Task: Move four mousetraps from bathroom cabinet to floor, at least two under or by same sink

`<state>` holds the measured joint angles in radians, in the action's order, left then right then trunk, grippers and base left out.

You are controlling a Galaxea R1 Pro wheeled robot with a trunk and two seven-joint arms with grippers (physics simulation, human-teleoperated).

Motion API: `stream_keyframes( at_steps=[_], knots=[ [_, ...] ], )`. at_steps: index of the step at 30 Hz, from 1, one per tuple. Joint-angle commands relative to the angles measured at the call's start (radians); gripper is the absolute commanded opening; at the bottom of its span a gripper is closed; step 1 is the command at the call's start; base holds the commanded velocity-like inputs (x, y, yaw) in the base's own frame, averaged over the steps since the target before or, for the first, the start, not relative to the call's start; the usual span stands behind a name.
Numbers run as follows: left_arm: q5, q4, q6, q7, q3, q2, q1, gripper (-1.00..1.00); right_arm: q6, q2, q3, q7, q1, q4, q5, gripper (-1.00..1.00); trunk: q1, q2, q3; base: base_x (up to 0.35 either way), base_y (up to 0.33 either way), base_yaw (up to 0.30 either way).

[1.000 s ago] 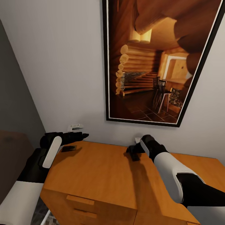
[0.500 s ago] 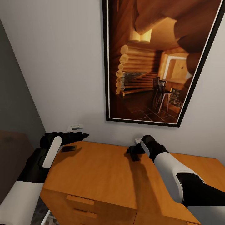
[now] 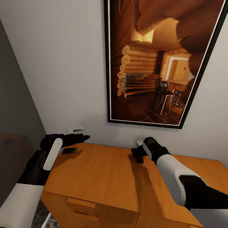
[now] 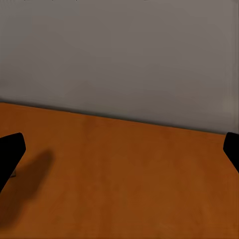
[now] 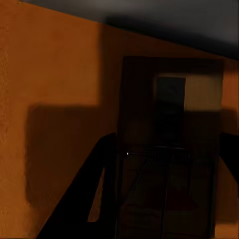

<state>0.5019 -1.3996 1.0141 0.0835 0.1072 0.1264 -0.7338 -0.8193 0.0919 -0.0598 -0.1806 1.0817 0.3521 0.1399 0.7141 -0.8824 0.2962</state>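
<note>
Little is changing since the earlier frame — the right gripper (image 3: 138, 155) is staying in place, fingers closed in to the sides of a mousetrap (image 5: 169, 164) on the cabinet (image 3: 104, 177). Lifting comes next; the left gripper (image 3: 83, 137) is hovering spread near another mousetrap (image 3: 70, 150).

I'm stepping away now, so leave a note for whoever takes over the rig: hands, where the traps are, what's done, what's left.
Left hand: open, empty, hovering over the cabinet top at its back left corner.
Right hand: down on a mousetrap at the back middle of the top; fingers straddle it, grip not confirmed.
A second mousetrap lies on the top under the left hand.
Done: no trap seen on the floor.
Left: find the other two traps, move all four to the bathroom floor, two by the sink.
</note>
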Motion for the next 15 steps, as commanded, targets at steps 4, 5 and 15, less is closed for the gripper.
stream_keyframes(
  at_steps=[4, 5, 15],
  knots=[
    [0.009, -0.001, 0.003, 0.009, 0.002, 0.001, -0.001, 1.00, -0.006, -0.001, -0.007, -0.002, 0.000, -0.039, 0.009, -1.00, 0.000, -0.001, 0.002, 0.000, 0.000, 0.000],
    [0.009, -0.001, 0.003, 0.009, 0.002, 0.001, -0.001, 1.00, -0.006, -0.001, -0.006, -0.002, 0.000, -0.039, 0.010, -1.00, 0.000, -0.001, 0.002, 0.000, 0.000, 0.000],
    [0.008, -0.001, 0.003, 0.010, 0.002, 0.001, -0.001, 1.00, -0.012, 0.000, -0.007, 0.017, 0.000, -0.039, 0.029, -1.00, 0.000, -0.001, 0.002, 0.000, 0.000, 0.000]
  ],
)
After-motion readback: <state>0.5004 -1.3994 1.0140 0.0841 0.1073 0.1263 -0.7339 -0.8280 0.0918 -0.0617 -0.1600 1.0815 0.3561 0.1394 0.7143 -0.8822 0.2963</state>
